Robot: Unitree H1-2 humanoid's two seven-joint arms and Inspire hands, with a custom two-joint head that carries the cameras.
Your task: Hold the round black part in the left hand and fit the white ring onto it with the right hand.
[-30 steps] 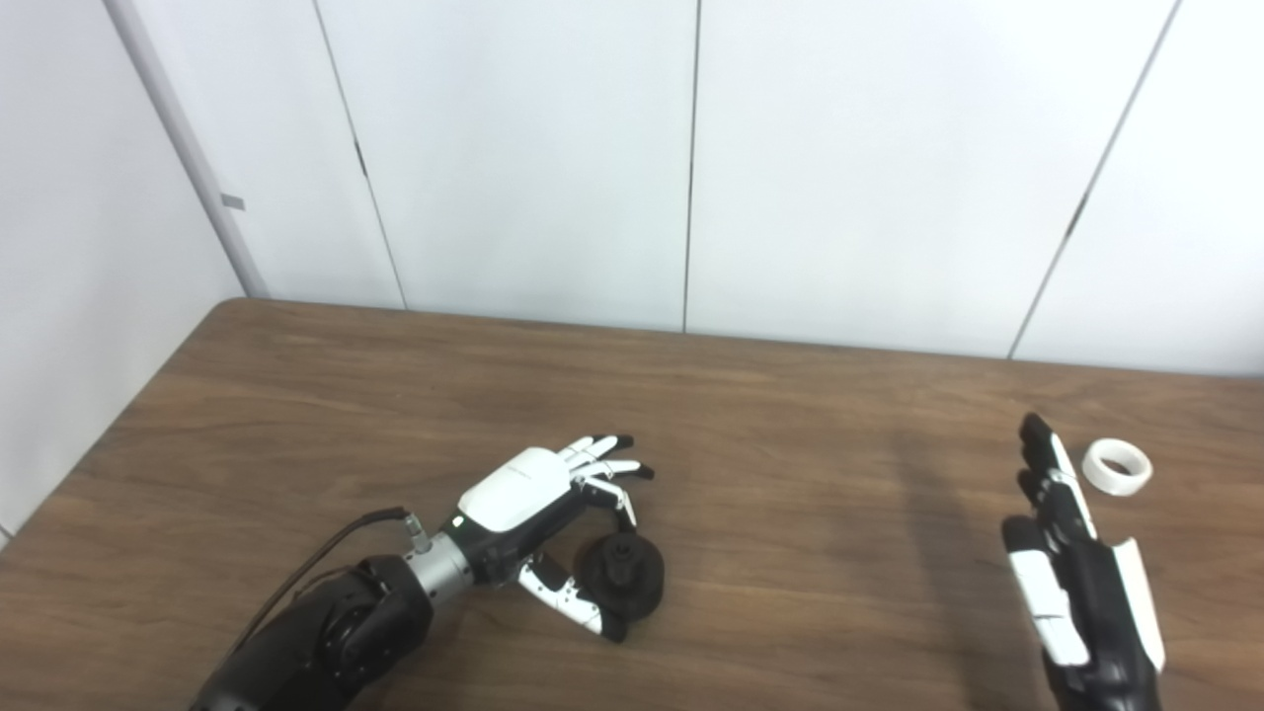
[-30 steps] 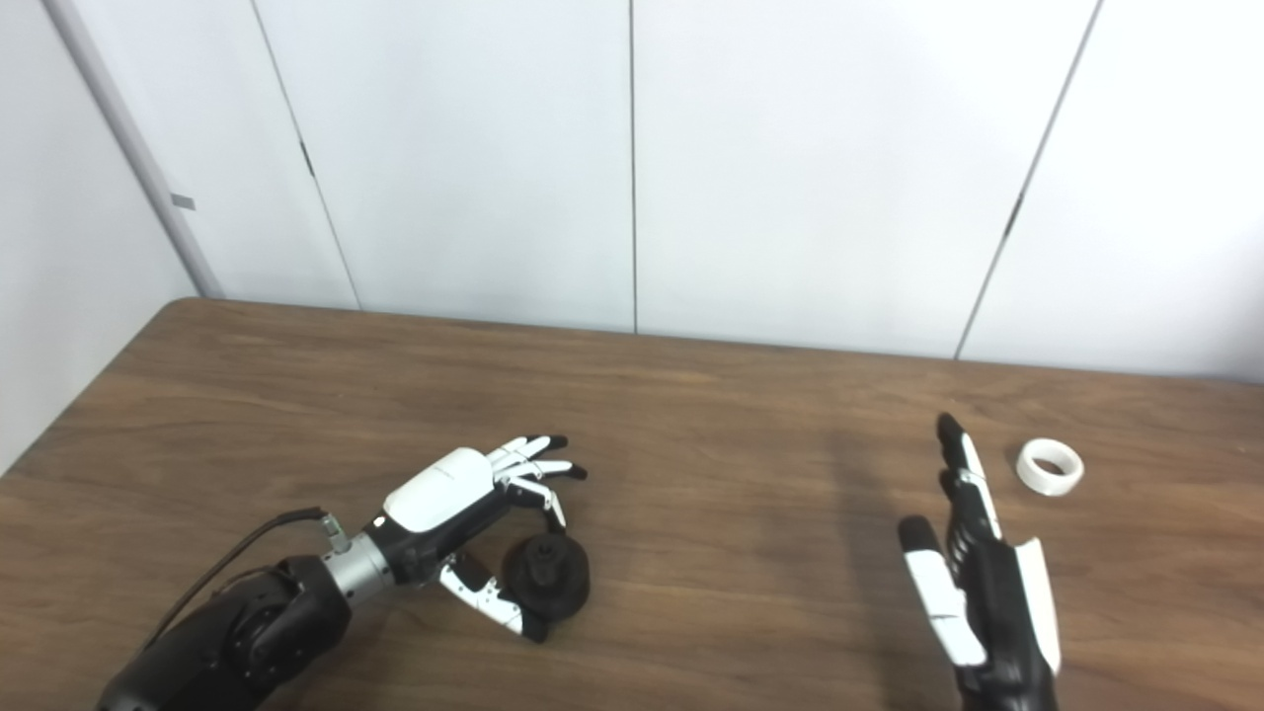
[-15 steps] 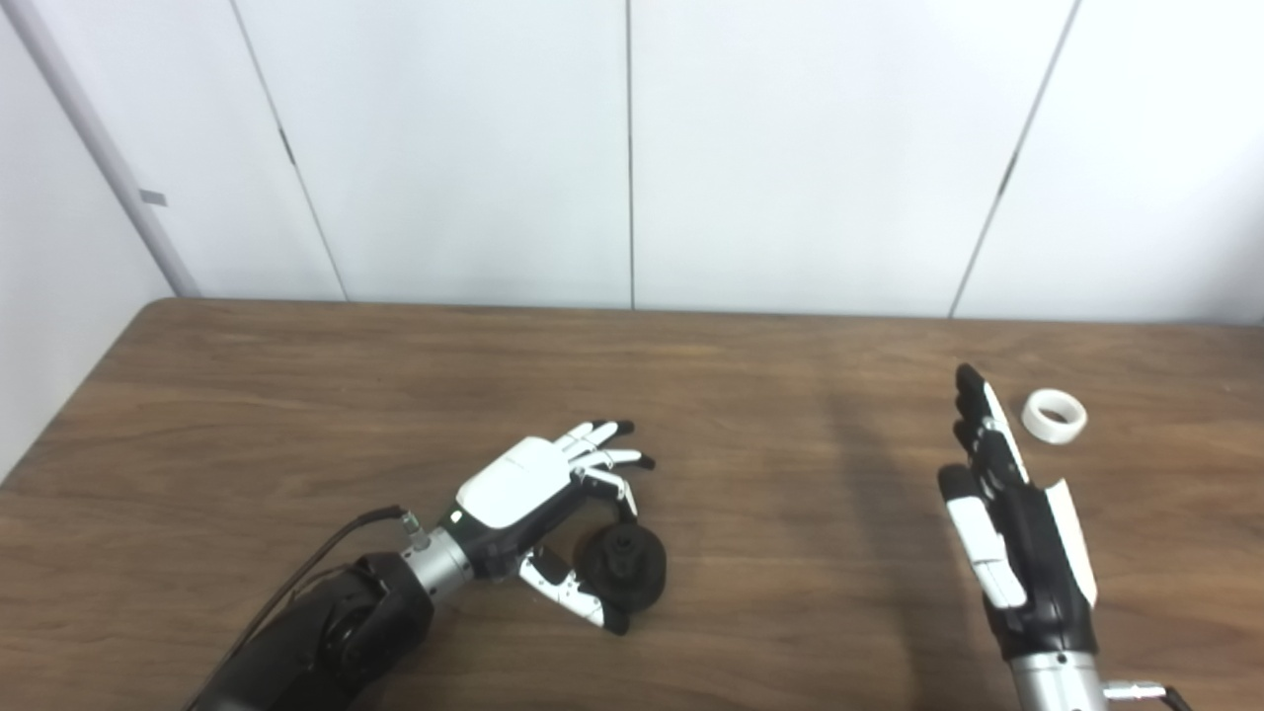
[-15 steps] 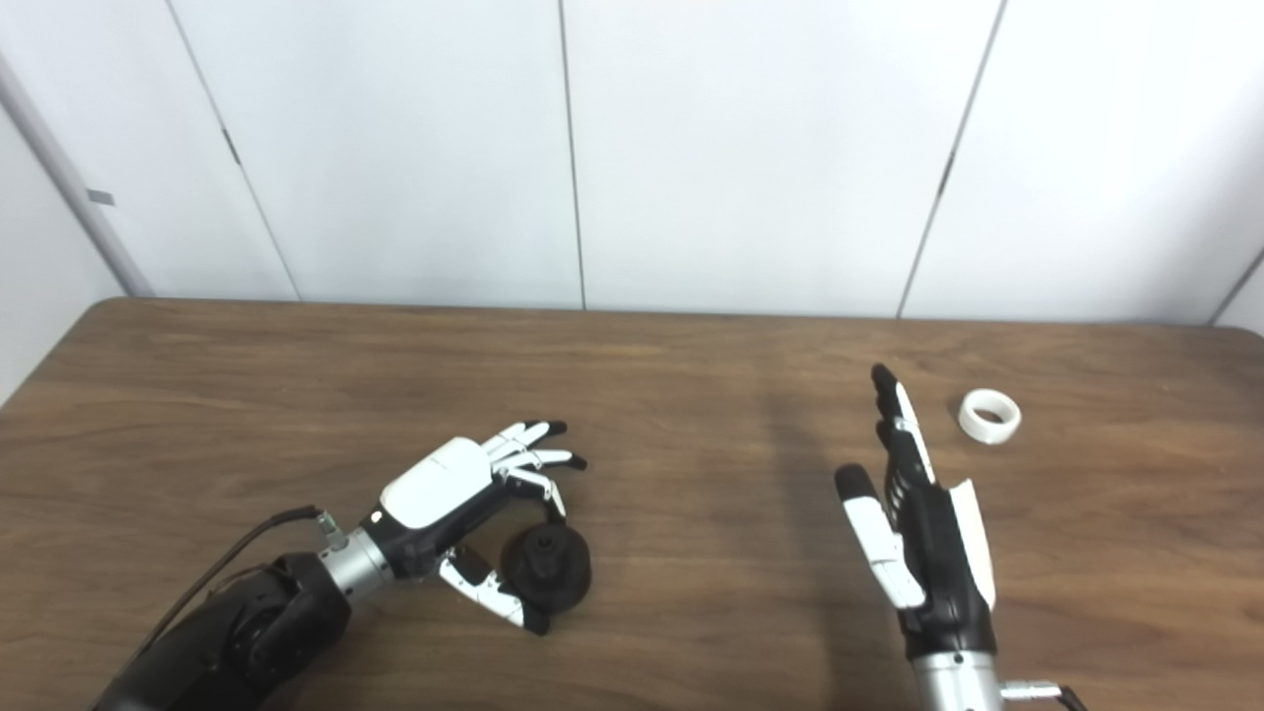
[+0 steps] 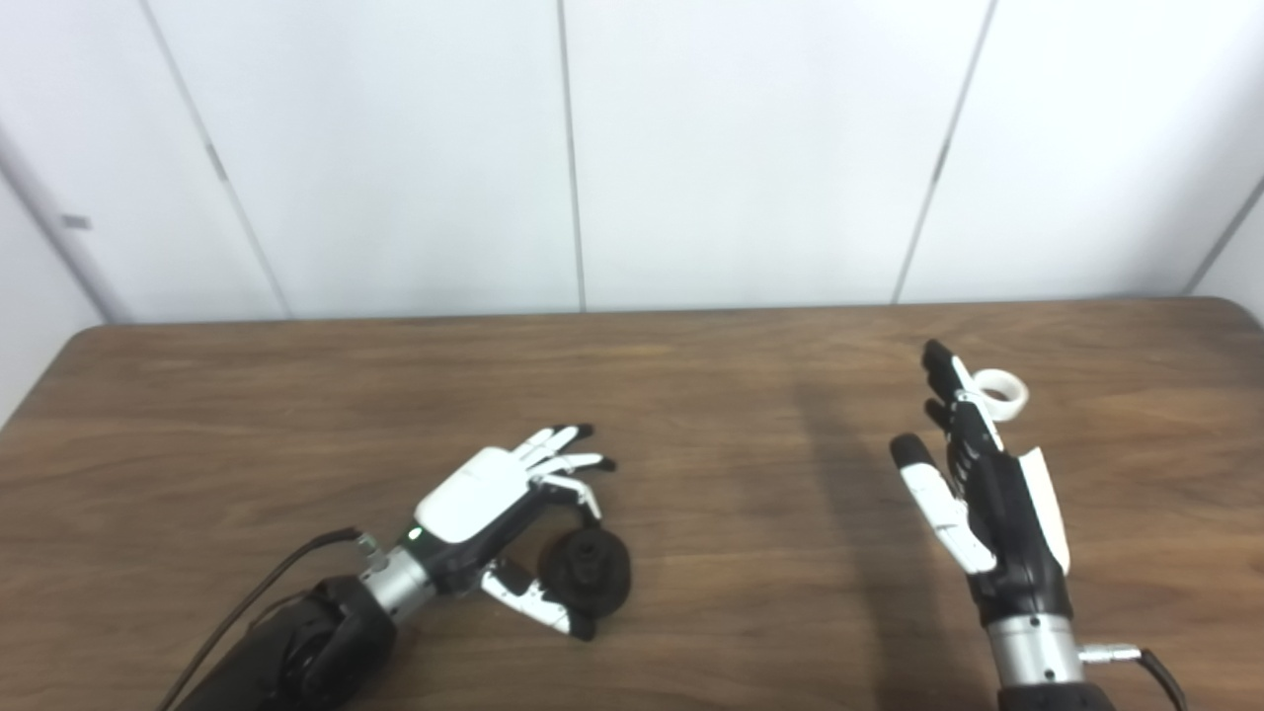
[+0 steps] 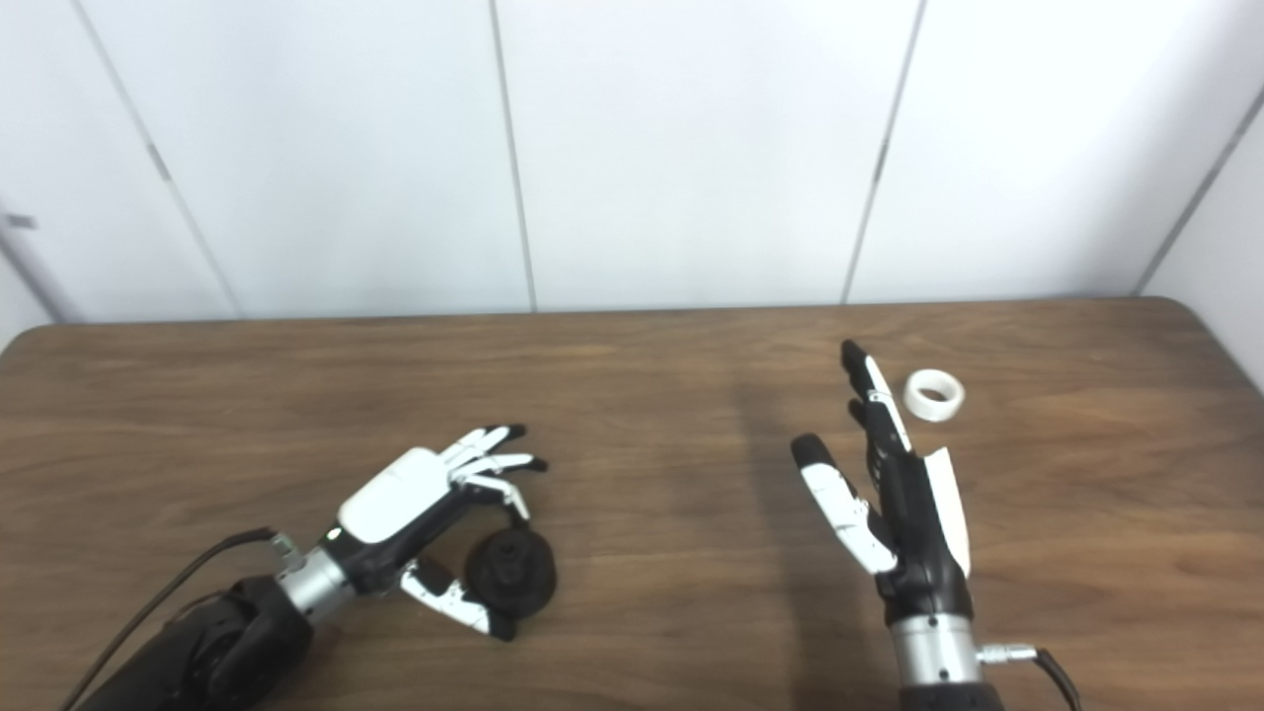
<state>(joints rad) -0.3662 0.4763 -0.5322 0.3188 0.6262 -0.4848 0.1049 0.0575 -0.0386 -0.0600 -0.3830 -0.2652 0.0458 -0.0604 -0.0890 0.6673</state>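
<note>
Cupping the round black part (image 5: 590, 574) on the table (image 5: 296, 415), your left hand (image 5: 499, 499) curls loosely around it; your right hand (image 6: 894, 494) spreads wide, empty, beside the white ring (image 6: 934, 394).

Each robot hand (image 5: 499, 494) (image 5: 992, 494) is black with white shells, silver wrist collar and thin black cable.

the left side of the white ring (image 5: 1000, 393) is slightly covered by the right hand's (image 5: 987, 494) fingers (image 5: 956, 380) in the left eye view, so whether they touch it cannot be told. the left hand (image 5: 494, 504) arches over the black part (image 5: 590, 579), hiding its back edge; actual contact is unclear. both arms are cut off by the bottom edge, and the table (image 6: 632, 395) by the side and bottom edges.
</note>
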